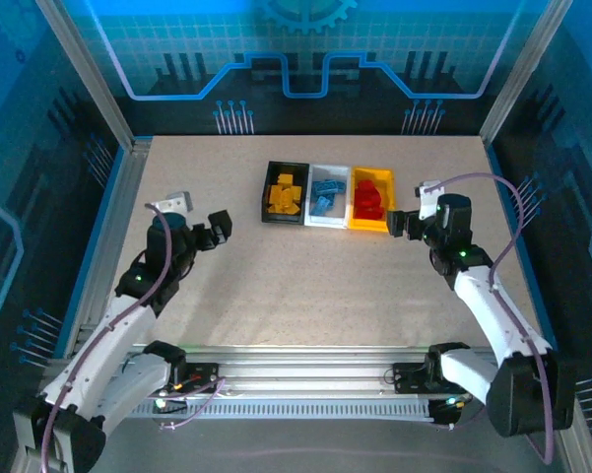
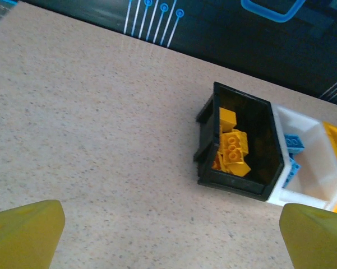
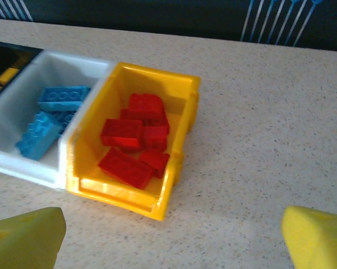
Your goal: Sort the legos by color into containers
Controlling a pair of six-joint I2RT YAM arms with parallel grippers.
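Three bins stand side by side at the back middle of the table. The black bin (image 1: 273, 206) (image 2: 235, 182) holds orange-yellow legos (image 1: 285, 194) (image 2: 232, 150). Light blue legos (image 1: 325, 195) (image 3: 47, 123) lie in the white bin (image 1: 328, 219) (image 3: 22, 168). The yellow bin (image 1: 370, 226) (image 3: 157, 185) holds red legos (image 1: 369, 200) (image 3: 132, 145). My left gripper (image 1: 220, 229) (image 2: 168, 246) hangs open to the left of the black bin, nothing between its fingers. To the right of the yellow bin, my right gripper (image 1: 402, 223) (image 3: 171, 246) is open and empty.
The speckled table (image 1: 305, 296) lies bare in front of the bins. Aluminium rails (image 1: 108, 217) frame the left and right edges, and a rail with the arm bases (image 1: 305, 379) runs along the near edge.
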